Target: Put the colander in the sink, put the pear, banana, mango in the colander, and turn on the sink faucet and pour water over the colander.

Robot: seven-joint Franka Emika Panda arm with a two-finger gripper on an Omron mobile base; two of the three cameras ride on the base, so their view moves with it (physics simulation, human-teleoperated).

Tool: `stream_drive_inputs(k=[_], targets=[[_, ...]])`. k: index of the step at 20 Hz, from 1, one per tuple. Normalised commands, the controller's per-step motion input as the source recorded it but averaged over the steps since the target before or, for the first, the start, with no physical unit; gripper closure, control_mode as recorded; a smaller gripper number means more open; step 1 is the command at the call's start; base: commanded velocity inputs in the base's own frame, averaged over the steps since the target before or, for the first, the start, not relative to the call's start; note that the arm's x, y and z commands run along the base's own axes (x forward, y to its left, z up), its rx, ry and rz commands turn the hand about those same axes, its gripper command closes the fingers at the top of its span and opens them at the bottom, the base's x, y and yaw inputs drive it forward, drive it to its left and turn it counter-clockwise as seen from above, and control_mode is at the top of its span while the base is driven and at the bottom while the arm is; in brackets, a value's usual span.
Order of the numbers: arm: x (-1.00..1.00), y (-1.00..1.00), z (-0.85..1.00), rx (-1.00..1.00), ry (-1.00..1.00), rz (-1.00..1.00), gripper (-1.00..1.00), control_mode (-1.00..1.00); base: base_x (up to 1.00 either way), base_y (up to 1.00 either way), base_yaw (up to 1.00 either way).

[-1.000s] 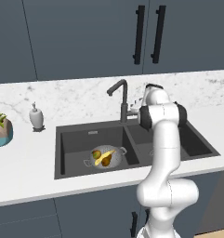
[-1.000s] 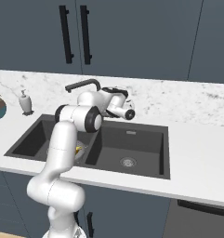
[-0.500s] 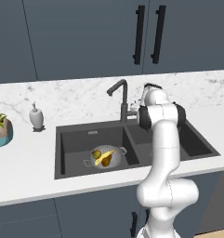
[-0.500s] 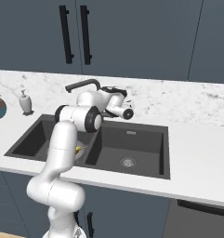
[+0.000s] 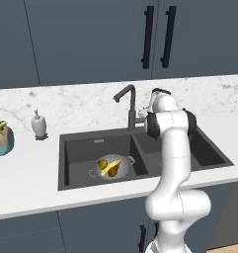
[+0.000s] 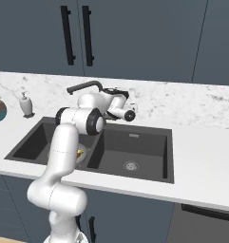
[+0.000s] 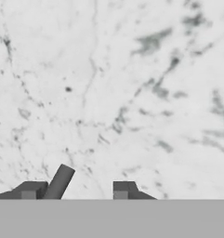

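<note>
Step in hand: turning on the sink faucet [image 5: 129, 101]; the fruit already lies in the colander [image 5: 112, 166], so I judge the water is what remains.
Colander: on the floor of the left basin of the sink [image 5: 78, 148], toward the divider, with the yellow banana [image 5: 110, 168] lying across it; a brownish fruit beside the banana is likely the pear, and the mango is too small to pick out.
End effector: the end effector [image 7: 76, 189] sits at the back edge of the countertop [image 5: 36, 163], just behind the sink; its fingers stand partly apart with a slim dark bar, probably the faucet's lever [image 7: 59, 182], against the inner side of one of them. Whether they are clamped on it I cannot tell.
Doing it well: get the lever squarely between both fingers before pushing, then swing it along its own arc, not straight across, so that it does not slip out. Check that the spout hangs over the left basin, above the colander.
Left base view: shows the colander and fruit plainly, and the spout reaching toward the left basin.
Right base view: the arm covers most of the colander, but the wrist [image 6: 117, 105] shows clearly beside the faucet base.
Hand view: marble close up, and the lever at the fingers, which the base views hide.
</note>
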Motion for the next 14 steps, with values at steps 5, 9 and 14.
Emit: stream_drive_inputs(k=[5, 9, 14], targets=[[0.33, -0.81, -0.32, 0.0, 0.02, -0.06, 1.0, -1.0, 0.0, 0.0, 0.0], [0.3, -0.83, -0.34, 0.0, 0.0, -0.07, 1.0, -1.0, 0.0, 0.0, 0.0], [0.24, -0.9, -0.37, 0.0, 0.0, -0.06, 1.0, -1.0, 0.0, 0.0, 0.0]])
